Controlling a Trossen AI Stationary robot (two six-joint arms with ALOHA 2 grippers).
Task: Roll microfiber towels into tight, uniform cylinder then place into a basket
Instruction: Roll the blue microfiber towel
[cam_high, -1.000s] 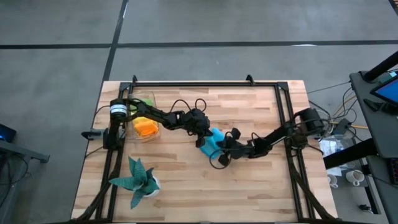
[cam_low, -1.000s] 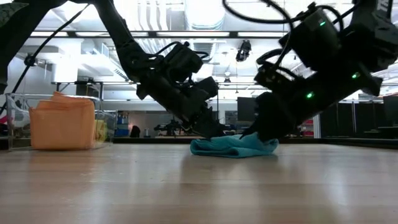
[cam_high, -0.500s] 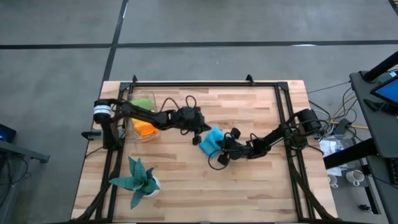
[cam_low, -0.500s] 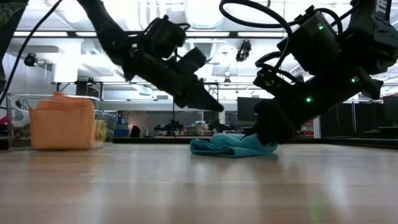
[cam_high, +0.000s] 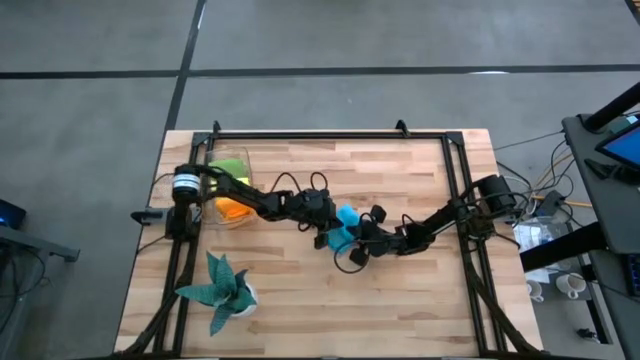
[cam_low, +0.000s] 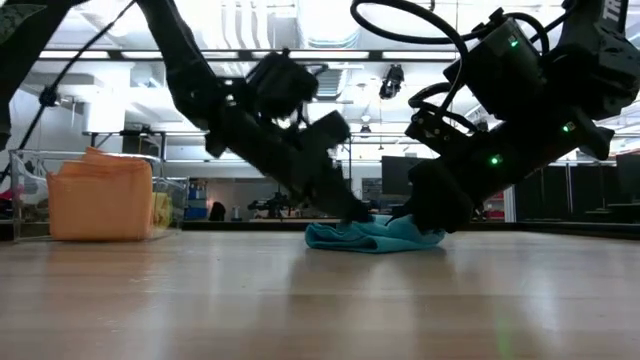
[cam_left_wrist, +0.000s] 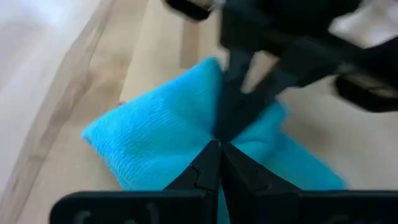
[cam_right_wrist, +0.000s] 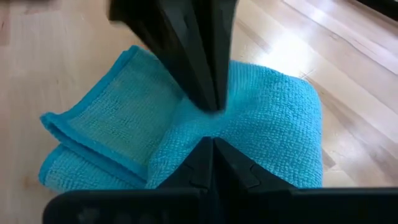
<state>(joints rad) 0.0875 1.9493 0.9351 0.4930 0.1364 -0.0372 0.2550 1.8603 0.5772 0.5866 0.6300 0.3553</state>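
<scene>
1. High view. The blue towel (cam_high: 345, 227) lies near the middle of the table (cam_high: 420, 300), partly folded and not yet a cylinder. The left gripper (cam_high: 330, 234) and the right gripper (cam_high: 357, 238) meet on it from opposite sides. The basket (cam_high: 214, 210) sits at the far left and holds an orange towel (cam_high: 233, 208) and a lime green towel (cam_high: 230, 166). A potted plant (cam_high: 218, 287) stands at the near left. Risk: opposing pushes may bunch the cloth instead of rolling it.

2. Low view. Both grippers press down on the blue towel (cam_low: 375, 235), which lies as a low, loose heap. The orange towel (cam_low: 98, 195) stands in the basket (cam_low: 22, 195) at the left. Risk: a loose roll could spring open on transfer, or prove too wide for the basket.

3. Left wrist view. The left gripper (cam_left_wrist: 219, 153) has its fingers fully closed into a single point on the blue towel (cam_left_wrist: 155, 140), pinching no fold. Risk: the point may drag only the top layer, or collide with the right gripper (cam_left_wrist: 231, 115) directly opposite.

4. Right wrist view. The right gripper (cam_right_wrist: 211, 147) also has its fingers together, tip on the blue towel (cam_right_wrist: 273, 118), with the left gripper (cam_right_wrist: 208, 102) just beyond. Folded edges gape at one end; uneven pressure there would skew the roll.

5. Partial lettering appears on the right arm in the low view.
</scene>
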